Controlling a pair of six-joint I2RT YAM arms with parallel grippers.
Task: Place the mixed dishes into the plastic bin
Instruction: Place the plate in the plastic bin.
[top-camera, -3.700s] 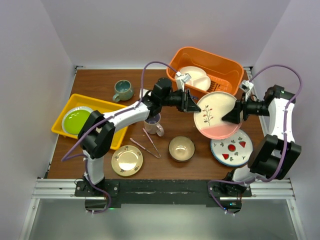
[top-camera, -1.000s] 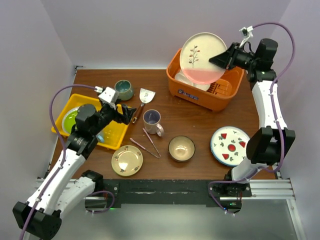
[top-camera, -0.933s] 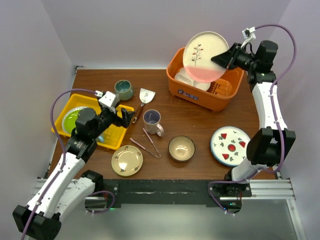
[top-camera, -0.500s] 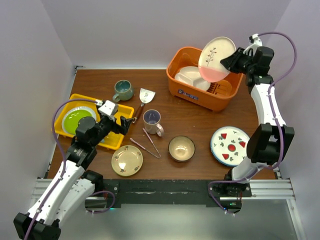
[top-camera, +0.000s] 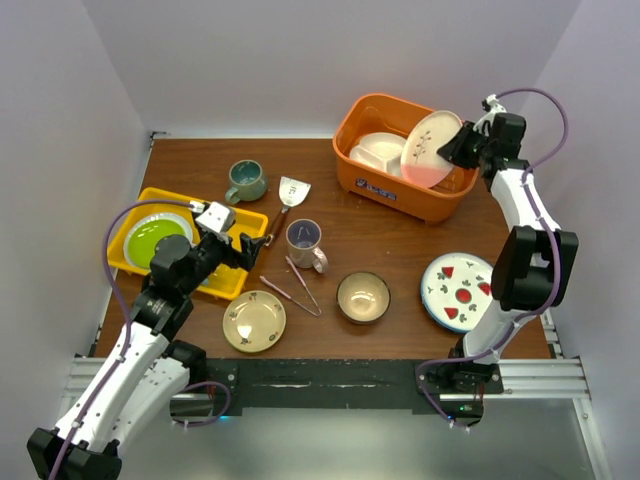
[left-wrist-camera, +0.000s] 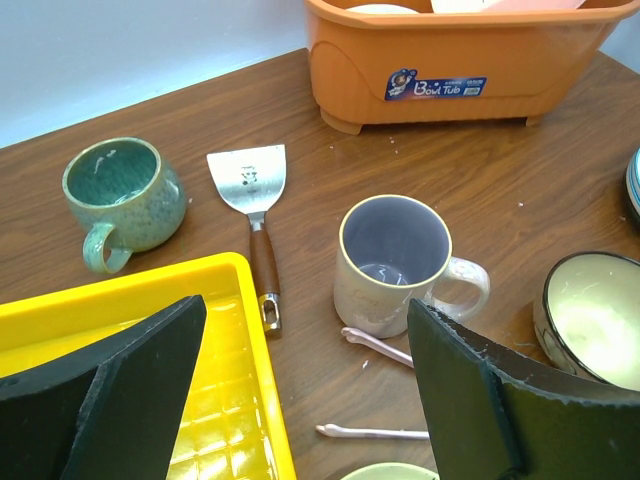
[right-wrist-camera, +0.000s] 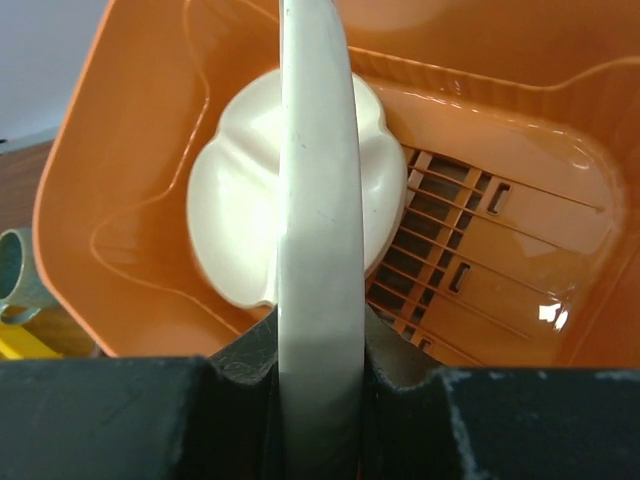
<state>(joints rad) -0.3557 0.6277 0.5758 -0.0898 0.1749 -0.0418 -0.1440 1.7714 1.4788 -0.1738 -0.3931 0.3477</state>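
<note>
From above, my right pincer (top-camera: 452, 145) is clenched on the rim of the pink floral plate (top-camera: 430, 148), which stands tilted on edge inside the orange bin (top-camera: 400, 195) at the far right corner of the worktop (top-camera: 200, 165). A white divided plate (top-camera: 378, 152) lies in the bin just left of it. My left pincer (top-camera: 245, 248) is spread and empty above the yellow tray (top-camera: 235, 215) at the left edge, where the green plate (top-camera: 150, 240) lies. Near it are a teal mug (top-camera: 244, 181), a spatula (top-camera: 290, 192), a lavender mug (top-camera: 305, 243) and pink tongs (top-camera: 295, 290). Along the near edge lie a cream plate (top-camera: 254, 320), a bronze bowl (top-camera: 363, 296) and, toward the right edge, a strawberry plate (top-camera: 462, 291).

My left wrist view shows the left pincer (left-wrist-camera: 305, 310) gaping over the tray's corner (left-wrist-camera: 230, 400), with the spatula (left-wrist-camera: 250, 180) and lavender mug (left-wrist-camera: 385, 265) beyond it. The bin (left-wrist-camera: 450, 60) is well apart.

In my right wrist view, the right pincer (right-wrist-camera: 318, 370) squeezes the floral plate's edge (right-wrist-camera: 318, 200) from both sides. The divided plate (right-wrist-camera: 240, 230) lies behind it on the bin's slotted floor (right-wrist-camera: 480, 260).
</note>
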